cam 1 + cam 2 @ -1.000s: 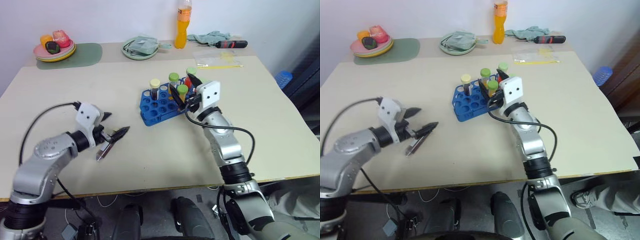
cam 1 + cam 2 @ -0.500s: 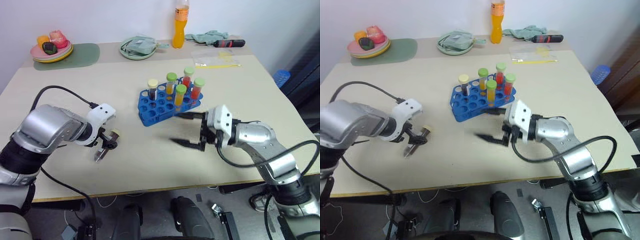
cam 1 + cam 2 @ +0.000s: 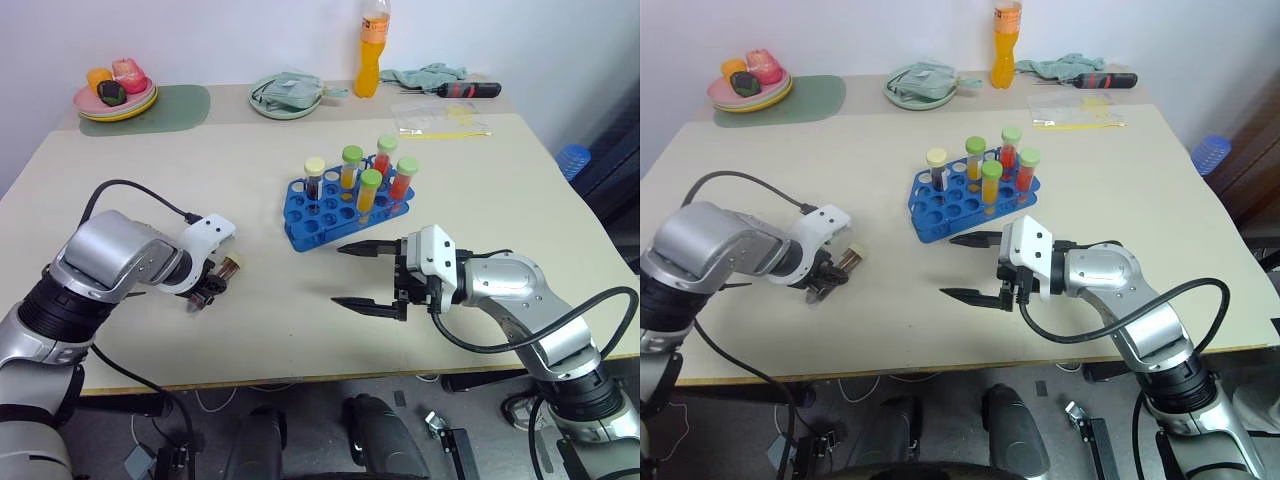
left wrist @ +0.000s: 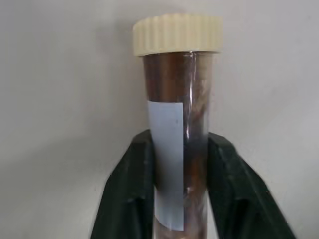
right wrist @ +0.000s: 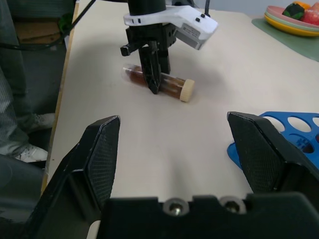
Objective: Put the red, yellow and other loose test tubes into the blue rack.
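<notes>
A loose test tube (image 3: 229,268) with dark maroon liquid and a cream cap lies on the table at the left. My left gripper (image 3: 207,289) points down at it and is shut on its middle; in the left wrist view both black fingers (image 4: 130,189) press the tube (image 4: 172,74). The blue rack (image 3: 303,234) stands mid-table with several capped tubes upright in it, red, yellow and one dark. My right gripper (image 3: 338,275) hovers in front of the rack, pointing left, open and holding nothing. Its wrist view shows the left gripper (image 5: 153,82) on the lying tube (image 5: 172,85).
Along the far edge stand an orange drink bottle (image 3: 371,50), a pale green plate (image 3: 262,106) with a cloth, stacked plates with toy food (image 3: 115,95) on a green mat, a screwdriver (image 3: 462,88) and a plastic bag (image 3: 440,115).
My left gripper tipped downward and shut on the dark tube. My right gripper pulled back from the rack toward the table's front and turned to point left, staying open.
</notes>
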`<state>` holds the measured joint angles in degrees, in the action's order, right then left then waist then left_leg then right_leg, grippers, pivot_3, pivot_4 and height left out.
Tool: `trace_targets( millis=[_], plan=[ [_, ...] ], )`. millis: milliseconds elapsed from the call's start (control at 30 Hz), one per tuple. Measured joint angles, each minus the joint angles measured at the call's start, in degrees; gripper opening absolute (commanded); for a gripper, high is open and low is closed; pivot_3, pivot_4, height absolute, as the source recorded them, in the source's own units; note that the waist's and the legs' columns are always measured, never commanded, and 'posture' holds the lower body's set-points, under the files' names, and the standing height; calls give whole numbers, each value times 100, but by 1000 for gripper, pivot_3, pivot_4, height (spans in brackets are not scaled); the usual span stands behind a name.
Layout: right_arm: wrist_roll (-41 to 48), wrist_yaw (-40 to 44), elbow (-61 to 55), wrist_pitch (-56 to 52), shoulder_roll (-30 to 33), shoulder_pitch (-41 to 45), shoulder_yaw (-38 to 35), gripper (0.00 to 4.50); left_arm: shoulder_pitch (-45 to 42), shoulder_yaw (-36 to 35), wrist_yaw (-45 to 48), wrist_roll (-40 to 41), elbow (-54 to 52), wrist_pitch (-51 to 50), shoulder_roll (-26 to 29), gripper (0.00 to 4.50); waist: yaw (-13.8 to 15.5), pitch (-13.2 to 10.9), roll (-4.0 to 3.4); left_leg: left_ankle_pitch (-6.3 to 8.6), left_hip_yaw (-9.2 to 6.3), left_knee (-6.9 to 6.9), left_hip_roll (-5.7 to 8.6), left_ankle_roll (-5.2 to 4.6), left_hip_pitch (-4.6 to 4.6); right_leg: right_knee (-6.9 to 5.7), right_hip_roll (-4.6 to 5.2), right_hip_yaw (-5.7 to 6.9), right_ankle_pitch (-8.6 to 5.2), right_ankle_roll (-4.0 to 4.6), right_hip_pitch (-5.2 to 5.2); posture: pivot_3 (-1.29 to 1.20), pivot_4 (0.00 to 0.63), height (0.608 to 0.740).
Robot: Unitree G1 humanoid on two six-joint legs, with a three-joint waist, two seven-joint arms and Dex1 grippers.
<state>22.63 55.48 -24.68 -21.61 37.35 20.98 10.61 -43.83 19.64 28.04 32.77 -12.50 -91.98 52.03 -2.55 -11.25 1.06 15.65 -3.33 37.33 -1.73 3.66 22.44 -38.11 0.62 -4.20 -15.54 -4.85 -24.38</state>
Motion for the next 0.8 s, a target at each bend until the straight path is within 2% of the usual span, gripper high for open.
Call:
trace_targets(
  millis=[67,133,200,267,333,400,467,600,700,800],
  plan=[
    [-4,-11,0,-4,-2,-2,7,3826,215,-369,-167,-166,-5,276,-50,788,-4,0,0,0,-1,0,-1,0,-1,-2,0,0,0,0,0,0,150,740],
    [-5,-72,2,-25,-11,-33,-5,3826,554,-1000,-393,-462,-53,1268,-195,788,15,0,1,-2,-4,1,-3,5,2,-1,3,4,1,2,-1,0,150,740],
    [-18,-238,32,-75,-106,-130,-27,3826,855,-1829,-732,-779,-287,2709,-685,788,60,2,4,-6,-2,3,-2,11,7,3,11,5,1,2,-1,0,150,740],
    [-115,-502,170,-149,-333,-212,-21,3826,980,-2353,-1025,-931,-632,3735,-1249,788,134,7,9,-7,5,4,1,14,7,8,17,3,3,0,1,0,150,740],
    [-358,-868,511,-158,-551,-369,13,3826,1225,-2687,-1260,-957,-1093,4772,-2144,788,208,10,9,-7,8,6,8,14,8,11,25,3,3,-1,5,0,150,740],
    [-594,-1176,787,-106,-763,-547,55,3826,1487,-2521,-1531,-1139,-1337,5577,-2917,788,243,11,12,-7,9,9,13,14,10,13,29,1,5,-5,6,0,150,740],
    [-764,-1419,965,-39,-938,-706,78,3826,1662,-1901,-1705,-1731,-1267,6376,-3260,788,238,11,12,-7,12,8,14,14,6,11,27,-4,7,-9,6,0,150,740],
    [-947,-1844,1166,-30,-1192,-785,8,3826,1592,-1001,-2037,-2571,-331,7624,-4245,788,197,12,10,-9,12,15,17,17,-2,9,23,-6,11,-14,18,0,150,740],
    [-993,-2040,1279,-40,-1244,-769,-189,3826,1582,-467,-2039,-2993,507,8261,-4659,788,154,13,9,-8,9,11,15,15,-6,8,16,-8,11,-14,18,0,150,740],
    [-1009,-2103,1363,-50,-1209,-754,-373,3826,1559,-325,-2065,-3230,1037,8504,-4840,788,136,14,6,-8,8,10,13,15,-7,6,12,-9,11,-14,17,0,150,740]
  ],
)
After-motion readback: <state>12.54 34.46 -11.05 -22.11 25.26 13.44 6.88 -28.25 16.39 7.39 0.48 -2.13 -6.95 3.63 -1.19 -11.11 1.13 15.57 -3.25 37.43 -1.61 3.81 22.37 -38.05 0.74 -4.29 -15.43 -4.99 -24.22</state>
